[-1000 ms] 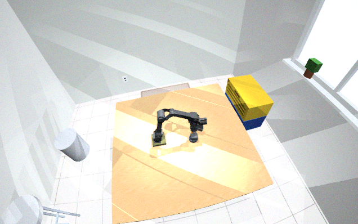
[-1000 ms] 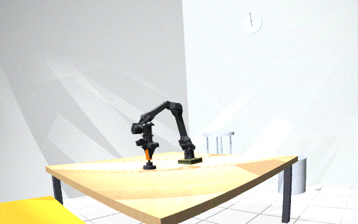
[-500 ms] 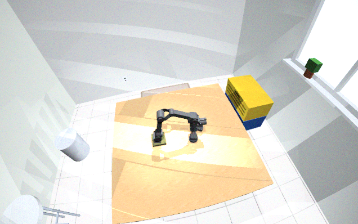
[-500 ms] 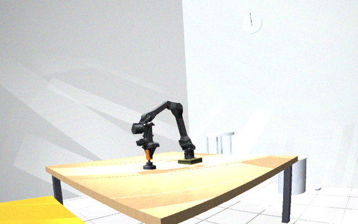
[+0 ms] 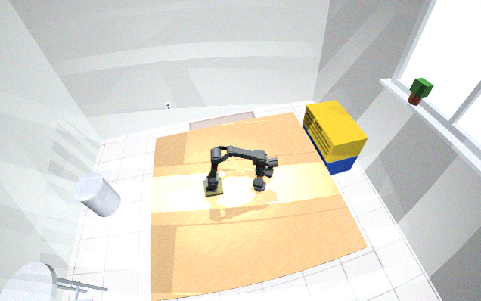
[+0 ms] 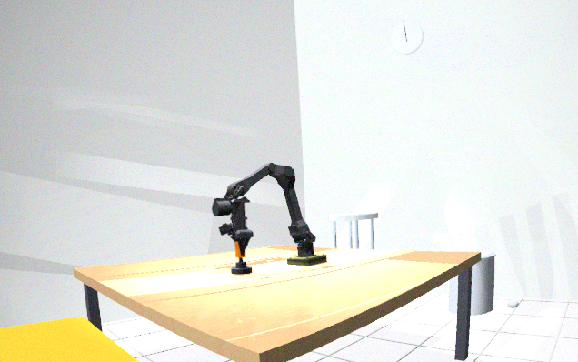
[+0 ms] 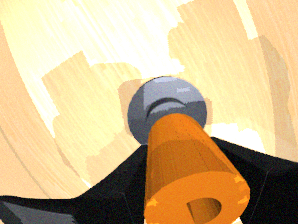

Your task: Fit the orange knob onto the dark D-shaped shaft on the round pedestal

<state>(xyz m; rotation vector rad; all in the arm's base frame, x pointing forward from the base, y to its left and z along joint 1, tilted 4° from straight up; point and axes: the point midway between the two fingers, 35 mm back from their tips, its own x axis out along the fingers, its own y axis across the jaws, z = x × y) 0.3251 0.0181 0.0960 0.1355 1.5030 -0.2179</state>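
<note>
In the lower middle of the wrist view the jaws [image 6: 242,247] pinch the orange knob [image 6: 238,249] [image 7: 197,155], its open top with a D-shaped hole facing the lens. Just beyond, at the centre of that view, is the round pedestal [image 5: 259,187] [image 6: 241,269] [image 7: 167,87]; in the exterior view, left of centre, the knob stands upright over it, its lower end above the pedestal's base. The likeliest trouble is a mismatch of flats: the shaft's flat is out of sight, so pressing down at a wrong turn could jam the knob on the shaft tip, tilt it or make it slip in the grip. Turning while pressing too hard might drag the pedestal, and letting go early could leave the knob perched high. The wooden bench [image 5: 265,234] [image 6: 318,309] under all this carries bright bands of light and the arm's shadow. Farther out, a yellow box [image 5: 336,128] [image 6: 59,341] sits right of the bench in the top view, a pale bin [image 5: 99,197] [image 6: 482,286] left of it, and a wall clock [image 6: 407,36] hangs upper right in the exterior view.
</note>
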